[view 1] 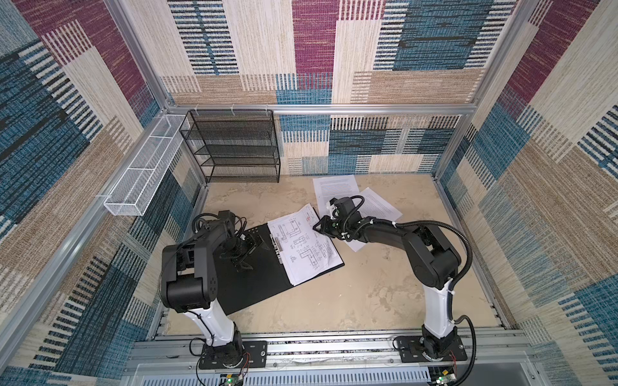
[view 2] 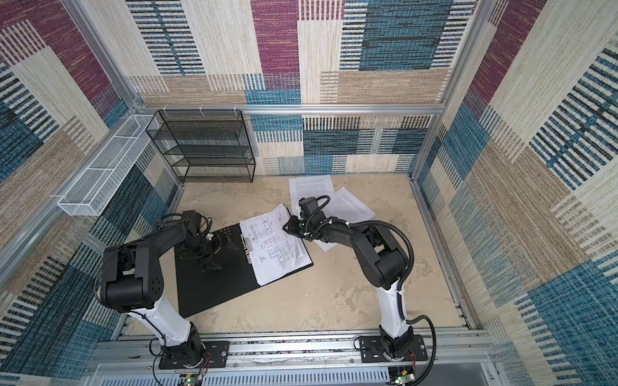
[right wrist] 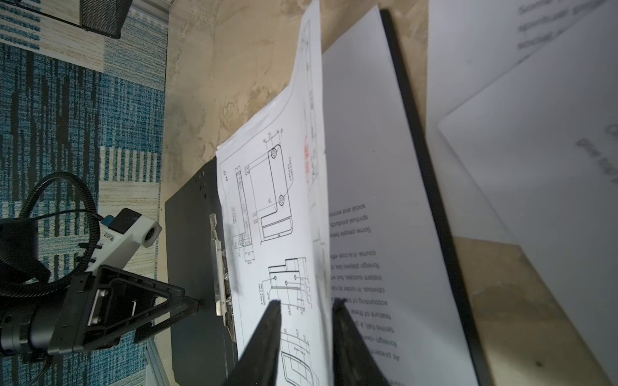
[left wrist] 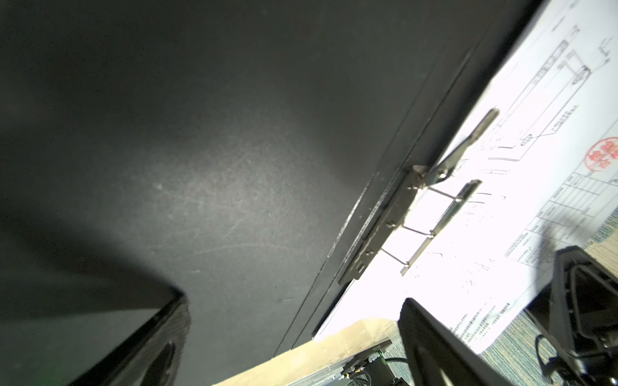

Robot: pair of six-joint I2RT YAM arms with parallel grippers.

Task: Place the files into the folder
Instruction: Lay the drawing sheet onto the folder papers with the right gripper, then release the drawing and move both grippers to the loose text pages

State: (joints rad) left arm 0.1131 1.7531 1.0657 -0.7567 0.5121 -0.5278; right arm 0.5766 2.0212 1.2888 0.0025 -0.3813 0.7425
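The folder (view 1: 254, 287) (view 2: 214, 287) lies open with its black inside up and its metal clip bar (left wrist: 388, 227) (right wrist: 219, 267) along the spine. A stack of files (view 1: 301, 254) (view 2: 274, 254) rests on its right half, topped by a sheet of line drawings (right wrist: 267, 200). My right gripper (view 1: 316, 229) (view 2: 286, 229) (right wrist: 307, 302) is at that stack's far right edge. Its jaws stand apart, with the top sheet's raised edge between them. My left gripper (view 1: 257, 257) (view 2: 225, 257) (left wrist: 294, 297) is wide open over the folder's bare left half, holding nothing. More files (view 1: 334, 190) (view 1: 381, 204) (view 2: 311, 187) lie loose at the back right.
A black wire-mesh rack (view 1: 234, 147) (view 2: 204, 147) stands at the back left. A white wire basket (view 1: 143, 170) hangs on the left wall. Another loose sheet (view 1: 354, 245) lies under my right forearm. Patterned walls close in three sides.
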